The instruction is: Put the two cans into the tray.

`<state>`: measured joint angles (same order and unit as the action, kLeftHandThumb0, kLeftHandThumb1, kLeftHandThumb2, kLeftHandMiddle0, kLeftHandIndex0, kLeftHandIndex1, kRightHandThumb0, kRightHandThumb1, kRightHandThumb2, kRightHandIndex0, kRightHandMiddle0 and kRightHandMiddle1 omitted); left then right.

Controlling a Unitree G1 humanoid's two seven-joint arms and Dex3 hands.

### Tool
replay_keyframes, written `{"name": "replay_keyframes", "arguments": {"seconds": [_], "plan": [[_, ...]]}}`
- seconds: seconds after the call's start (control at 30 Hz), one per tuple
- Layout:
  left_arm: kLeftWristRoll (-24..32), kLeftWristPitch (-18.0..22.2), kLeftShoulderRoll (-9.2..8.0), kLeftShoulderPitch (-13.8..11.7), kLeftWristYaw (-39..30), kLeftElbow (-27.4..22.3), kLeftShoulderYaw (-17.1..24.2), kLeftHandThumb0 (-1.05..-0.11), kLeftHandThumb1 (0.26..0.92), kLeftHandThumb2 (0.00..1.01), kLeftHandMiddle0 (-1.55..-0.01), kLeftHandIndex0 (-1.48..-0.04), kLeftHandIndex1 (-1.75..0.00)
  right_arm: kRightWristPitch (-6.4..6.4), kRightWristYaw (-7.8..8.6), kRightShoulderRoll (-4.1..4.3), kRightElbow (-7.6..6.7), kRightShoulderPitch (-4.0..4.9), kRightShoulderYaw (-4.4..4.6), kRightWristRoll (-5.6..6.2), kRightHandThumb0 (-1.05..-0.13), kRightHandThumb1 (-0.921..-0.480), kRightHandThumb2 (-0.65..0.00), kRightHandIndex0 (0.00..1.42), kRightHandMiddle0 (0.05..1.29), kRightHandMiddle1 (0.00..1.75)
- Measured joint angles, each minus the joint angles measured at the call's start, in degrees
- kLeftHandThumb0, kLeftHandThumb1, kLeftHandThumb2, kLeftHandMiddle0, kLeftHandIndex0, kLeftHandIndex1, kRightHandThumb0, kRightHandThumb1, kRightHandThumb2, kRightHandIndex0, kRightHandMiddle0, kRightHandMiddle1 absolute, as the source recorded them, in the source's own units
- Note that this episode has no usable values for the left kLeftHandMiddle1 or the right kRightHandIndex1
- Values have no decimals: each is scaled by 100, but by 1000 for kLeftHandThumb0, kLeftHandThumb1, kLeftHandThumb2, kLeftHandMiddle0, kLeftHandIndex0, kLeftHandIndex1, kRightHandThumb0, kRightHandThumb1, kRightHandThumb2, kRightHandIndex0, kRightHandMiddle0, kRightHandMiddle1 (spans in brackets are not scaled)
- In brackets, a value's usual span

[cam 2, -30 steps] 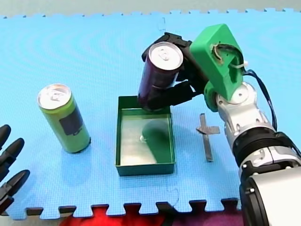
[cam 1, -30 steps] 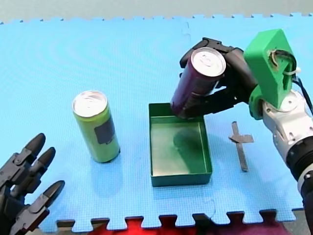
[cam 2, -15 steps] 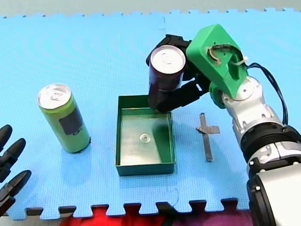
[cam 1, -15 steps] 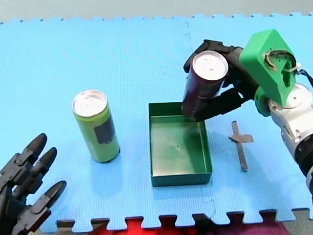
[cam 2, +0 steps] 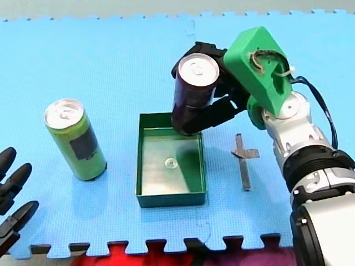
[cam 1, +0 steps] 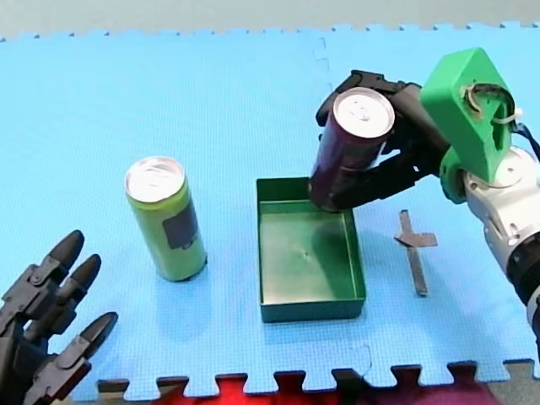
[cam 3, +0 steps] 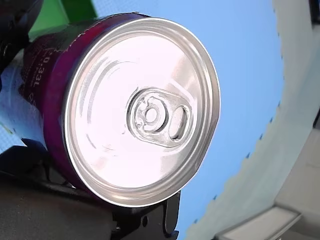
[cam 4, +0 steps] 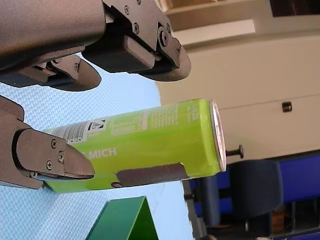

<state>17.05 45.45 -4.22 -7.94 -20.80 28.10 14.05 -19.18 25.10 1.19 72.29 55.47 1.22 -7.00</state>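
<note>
Right fingers (cam 1: 381, 178) clasp can (cam 1: 347, 150), over tray rim (cam 1: 283, 180)

Tray (cam 1: 312, 308) sits about mid-mat (cam 1: 169, 101). One can (cam 1: 167, 221) stands upright to its left, well apart from it. The other can (cam 1: 346, 156) is tilted in the right hand (cam 1: 403, 156) over the tray's far rim (can't tell if it touches). A tape cross (cam 1: 415, 253) lies just right of the tray, and the left hand (cam 1: 51, 325) is at the near left corner.

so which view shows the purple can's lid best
The first wrist view: the lid of the purple can faces it, pull tab plain. The head views show the can tilted in the right hand over the tray at its far edge.
</note>
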Motion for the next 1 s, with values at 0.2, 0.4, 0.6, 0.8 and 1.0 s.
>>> {"name": "replay_keyframes", "arguments": {"seconds": [0.2,0.4,0.6,0.8,1.0], "plan": [[-10,-33,19,-8,27,-52,-12,-1048,921,123,-456,-458,0,6,72,-53,0,-18,-30,44,-265,-790,-1,948,584,1746],[-33,-65,36,-38,49,-120,-32,-1048,921,125,-459,-458,0,136,61,-105,-13,-36,1,38,-264,-791,-2,948,578,1746],[-65,-66,78,-94,104,-206,-59,-1048,921,127,-457,-456,0,195,35,-117,-45,-58,71,-8,-269,-791,-2,950,573,1746],[-107,-75,107,-182,154,-352,-95,-1048,921,135,-457,-455,0,196,20,-107,-84,-98,172,-89,-278,-791,-2,953,571,1746],[-141,-113,141,-308,214,-527,-149,-1048,921,144,-454,-453,0,197,-77,-79,-99,-131,296,-236,-282,-793,-3,955,571,1746]]}}
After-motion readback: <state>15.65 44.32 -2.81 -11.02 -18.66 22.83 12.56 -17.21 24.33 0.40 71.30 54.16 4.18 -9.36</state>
